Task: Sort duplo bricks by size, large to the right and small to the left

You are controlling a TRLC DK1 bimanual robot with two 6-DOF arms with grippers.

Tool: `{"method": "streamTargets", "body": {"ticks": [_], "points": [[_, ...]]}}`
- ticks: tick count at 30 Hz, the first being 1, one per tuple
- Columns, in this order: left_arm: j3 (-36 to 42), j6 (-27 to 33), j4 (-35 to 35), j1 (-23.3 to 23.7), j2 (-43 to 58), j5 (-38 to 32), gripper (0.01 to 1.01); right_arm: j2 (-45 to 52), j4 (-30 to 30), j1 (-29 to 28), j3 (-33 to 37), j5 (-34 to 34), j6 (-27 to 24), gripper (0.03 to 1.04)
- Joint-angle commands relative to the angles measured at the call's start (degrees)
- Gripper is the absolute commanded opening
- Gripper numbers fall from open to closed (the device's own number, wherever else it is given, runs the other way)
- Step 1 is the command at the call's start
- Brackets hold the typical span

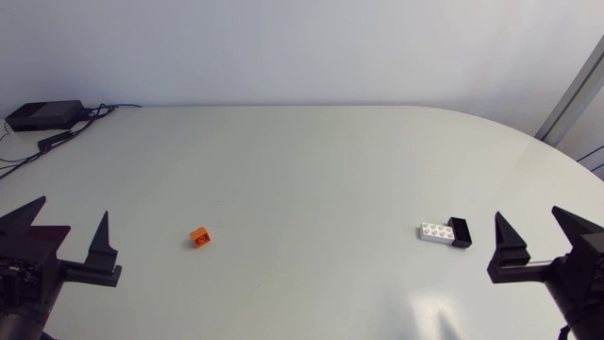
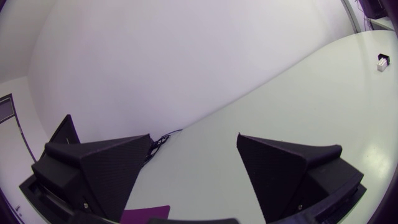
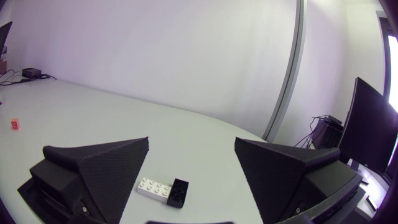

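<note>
A small orange brick lies left of the table's middle, and shows far off beyond my right gripper. On the right, a long white brick lies with its end against the long side of a black brick, the two touching. Both bricks lie on the table just ahead of my right gripper, white beside black. My left gripper stands open at the near left, empty; the white brick is tiny in the distance. My right gripper is open at the near right, holding nothing.
A black box with cables sits at the table's far left corner. The table's curved edge runs round the far right.
</note>
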Motion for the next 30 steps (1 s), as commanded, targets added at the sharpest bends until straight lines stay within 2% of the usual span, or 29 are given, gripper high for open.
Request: {"method": "streamTargets", "body": {"ticks": [1,7,11,21,30], "points": [[-2.2,1.4,2.9,-1.1,-0.9,-0.3,0.962,-0.4,1.9,0.5,-2.1,0.3,0.2,0.99],[-2.7,1.6,4.8,-0.6,-0.4,-0.6,0.961,-0.5,3.5,1.8,-3.1,0.3,0.0,0.99],[-2.7,1.4,4.9,0.1,-0.2,-3.5,0.961,-0.5,3.6,1.8,-3.4,1.0,0.1,0.99],[-3.2,1.7,6.8,6.3,-0.9,-4.6,0.964,-0.5,4.9,1.2,-4.7,2.5,-1.0,0.99],[-3.9,-1.2,6.8,6.1,-1.0,-6.0,0.985,-0.4,5.4,-0.7,-5.0,1.7,-1.0,0.99]]}}
